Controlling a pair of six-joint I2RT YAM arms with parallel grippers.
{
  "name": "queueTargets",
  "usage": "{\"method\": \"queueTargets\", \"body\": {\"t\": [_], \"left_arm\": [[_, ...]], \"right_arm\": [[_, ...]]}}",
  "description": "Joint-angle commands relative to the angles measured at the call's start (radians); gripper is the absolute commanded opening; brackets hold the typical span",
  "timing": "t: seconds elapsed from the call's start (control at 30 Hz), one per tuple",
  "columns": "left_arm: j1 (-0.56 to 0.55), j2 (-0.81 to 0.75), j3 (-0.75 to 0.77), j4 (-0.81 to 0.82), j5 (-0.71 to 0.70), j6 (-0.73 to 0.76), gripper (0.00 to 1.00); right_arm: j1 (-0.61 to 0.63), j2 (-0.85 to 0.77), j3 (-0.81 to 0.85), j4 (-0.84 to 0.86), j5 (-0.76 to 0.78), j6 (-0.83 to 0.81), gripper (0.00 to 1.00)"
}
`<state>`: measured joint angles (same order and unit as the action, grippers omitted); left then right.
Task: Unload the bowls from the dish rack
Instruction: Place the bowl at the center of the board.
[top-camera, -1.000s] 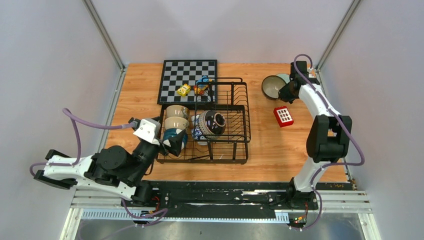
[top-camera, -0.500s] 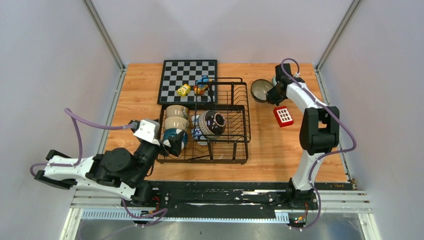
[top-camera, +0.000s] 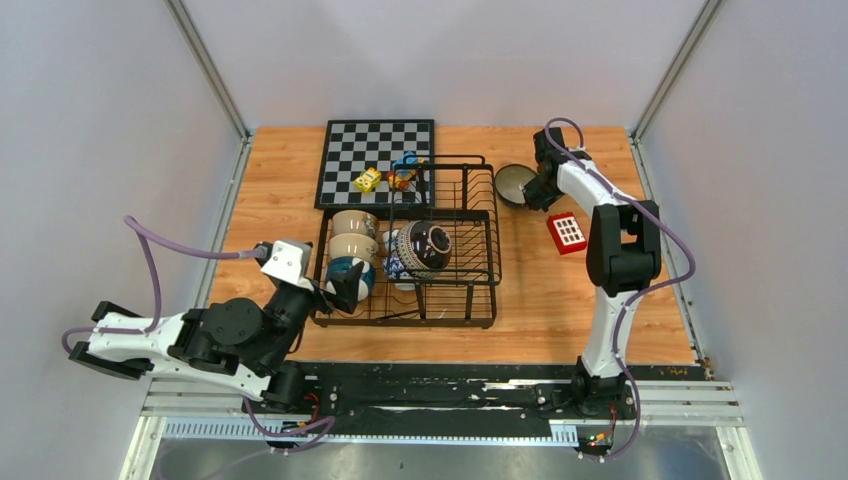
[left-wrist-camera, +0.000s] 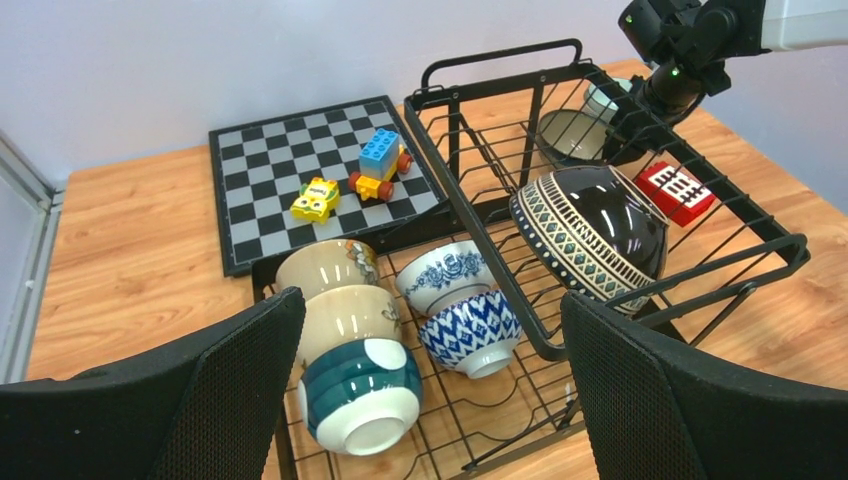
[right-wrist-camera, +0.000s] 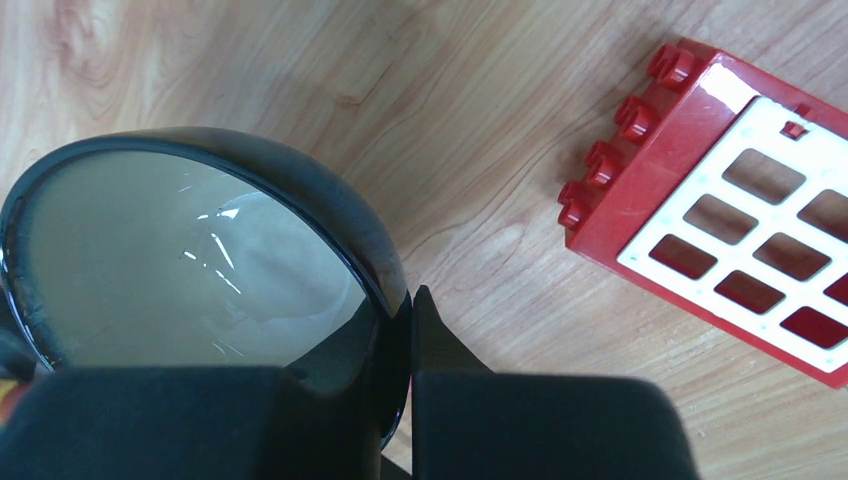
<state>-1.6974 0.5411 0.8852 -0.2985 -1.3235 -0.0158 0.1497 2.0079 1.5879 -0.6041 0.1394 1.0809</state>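
The left gripper (top-camera: 340, 292) is held wide open high up near the near left corner of the dish rack (top-camera: 478, 272), where bowls (left-wrist-camera: 360, 390) are packed. Farther back, right of the rack, a dark bowl (right-wrist-camera: 190, 260) is pinched at its rim by the right gripper (right-wrist-camera: 400, 340).

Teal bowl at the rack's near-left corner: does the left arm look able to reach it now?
Probably yes: the left gripper hangs open, high above and still short of the teal bowl, nothing between them but the dish rack's low rim. The beige bowl pressed against it may shift.
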Motion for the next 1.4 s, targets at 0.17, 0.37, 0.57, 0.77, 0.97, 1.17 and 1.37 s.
{"method": "queueTargets", "body": {"t": [0.17, 0.37, 0.57, 0.77, 0.97, 1.17, 1.37], "left_arm": [[0.004, -0.020, -0.022, -0.038, -0.028, -0.077, 1.00], [0.005, -0.020, -0.026, -0.043, -0.032, -0.088, 1.00], [0.004, -0.020, -0.029, -0.042, -0.042, -0.083, 1.00], [0.004, -0.017, -0.032, -0.031, -0.047, -0.071, 1.00], [0.004, -0.013, -0.037, -0.021, -0.050, -0.067, 1.00], [0.004, -0.008, -0.042, -0.004, -0.051, -0.048, 1.00], [0.004, -0.001, -0.043, -0.002, -0.046, -0.052, 1.00]], "right_arm": [[0.030, 0.045, 0.103, -0.035, 0.072, -0.026, 0.00], [0.032, 0.084, 0.146, -0.041, 0.067, -0.048, 0.00], [0.032, 0.120, 0.175, -0.046, 0.058, -0.055, 0.00], [0.031, 0.148, 0.211, -0.050, 0.046, -0.073, 0.06], [0.031, 0.166, 0.240, -0.053, 0.024, -0.085, 0.19], [0.034, 0.156, 0.258, -0.055, 0.013, -0.113, 0.32], [0.037, 0.138, 0.277, -0.062, -0.022, -0.134, 0.44]]}}
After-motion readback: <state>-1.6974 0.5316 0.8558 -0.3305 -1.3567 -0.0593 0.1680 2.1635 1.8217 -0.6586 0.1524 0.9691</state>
